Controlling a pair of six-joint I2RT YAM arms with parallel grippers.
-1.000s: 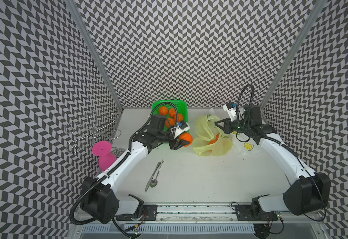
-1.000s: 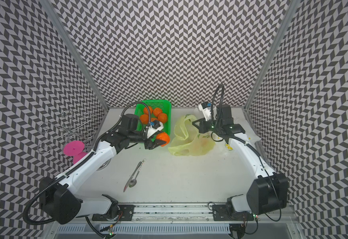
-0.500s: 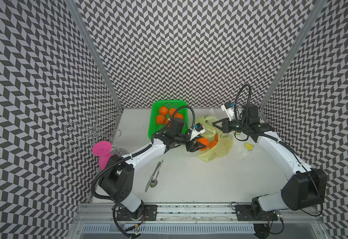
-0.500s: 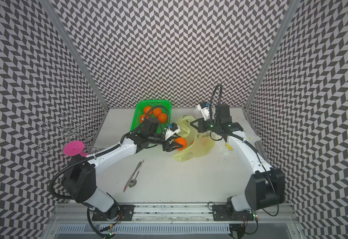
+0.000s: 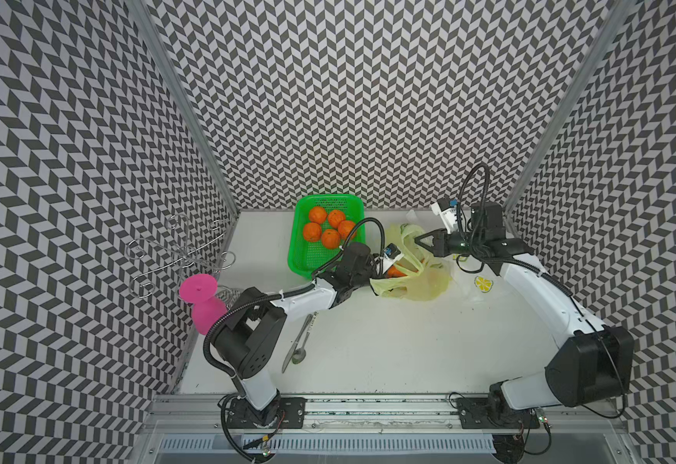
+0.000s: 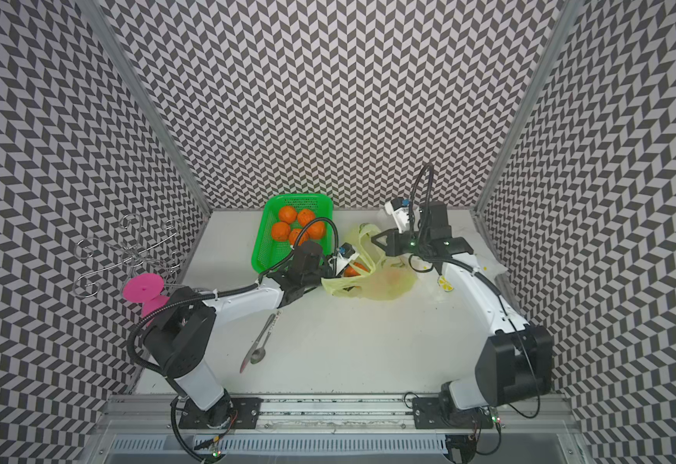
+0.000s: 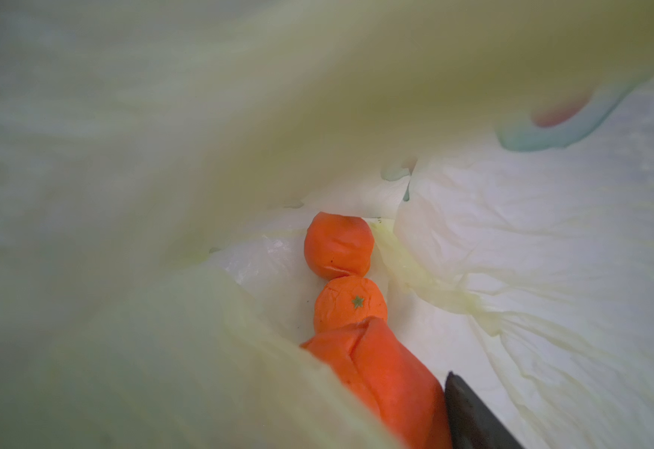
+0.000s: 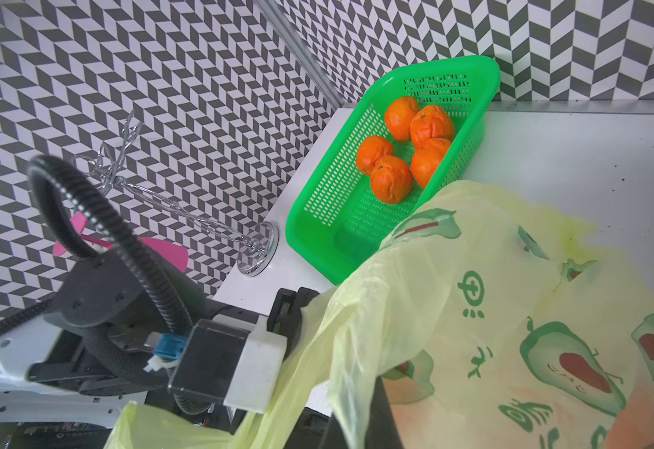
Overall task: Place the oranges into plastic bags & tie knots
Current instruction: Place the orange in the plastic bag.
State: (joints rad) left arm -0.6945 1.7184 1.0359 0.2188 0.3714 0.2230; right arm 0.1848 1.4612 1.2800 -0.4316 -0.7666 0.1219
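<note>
Moved over the last second: left gripper (image 5: 387, 268) goes from the basket (image 5: 308, 259) edge into the yellow bag (image 5: 424, 283) mouth, orange (image 5: 396, 272) with it. The bag is about as wide as before.

That orange sits just inside the mouth, at the left fingertips. Left wrist view shows three oranges in a touching row inside the bag: near (image 7: 376, 373), middle (image 7: 350, 305), far (image 7: 339, 247). The row runs straight away from the camera, deeper into the bag. The middle one's green stem spot faces the camera. One dark finger (image 7: 473, 416) is just beside the near orange and the other is hidden by film, so can't tell whether the left grip holds it or has let go.

The bag lies on the table (image 5: 368, 353), long axis from the mouth at the left gripper toward the right arm's side. Right gripper (image 5: 418, 240) is clamped on the upper handle strip, holding it up off the table.

Both top views show one orange clearly, the rest only as an orange glow through film (image 6: 394, 277). Both wrist views show the bag's green avocado print (image 8: 574, 361).

Five oranges (image 5: 330, 238) lie in the basket just behind the left wrist. White bag (image 5: 483, 283) lies flat just beside the yellow bag.
</note>
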